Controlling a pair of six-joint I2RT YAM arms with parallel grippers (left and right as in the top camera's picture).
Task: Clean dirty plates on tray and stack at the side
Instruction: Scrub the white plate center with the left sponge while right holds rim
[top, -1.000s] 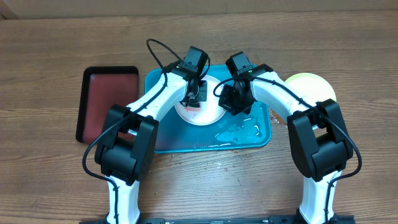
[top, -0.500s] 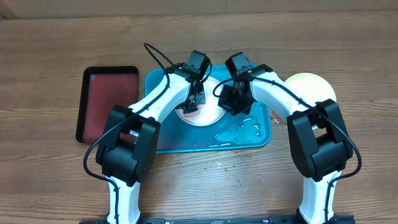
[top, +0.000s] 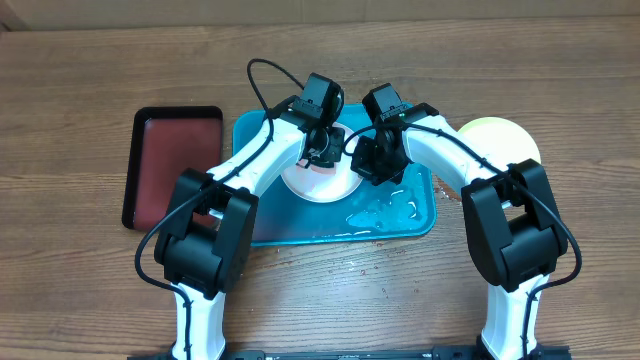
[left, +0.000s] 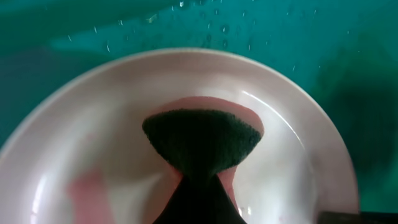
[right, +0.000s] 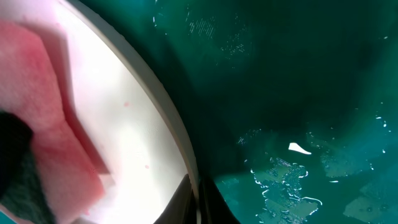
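Note:
A white plate (top: 325, 186) lies on the turquoise tray (top: 262, 222), close to its far edge. My left gripper (top: 322, 150) is over the plate, shut on a sponge (left: 202, 140) with a dark green face and pink body, which presses on the plate (left: 298, 162). A faint pink smear shows at the plate's lower left. My right gripper (top: 372, 165) is shut on the white plate's right rim (right: 177, 134), one finger on each side (right: 198, 199). A yellow-green plate (top: 500, 135) rests on the table right of the tray.
Water puddles and droplets (right: 286, 180) cover the tray floor (right: 298, 81) right of the white plate. A black tray with a dark red inside (top: 170, 165) lies left of the turquoise tray. Both arms reach in over the tray's left and right sides.
My left gripper has carried the sponge a little to the right and toward the far side across the white plate. The right gripper has kept its hold on the rim.

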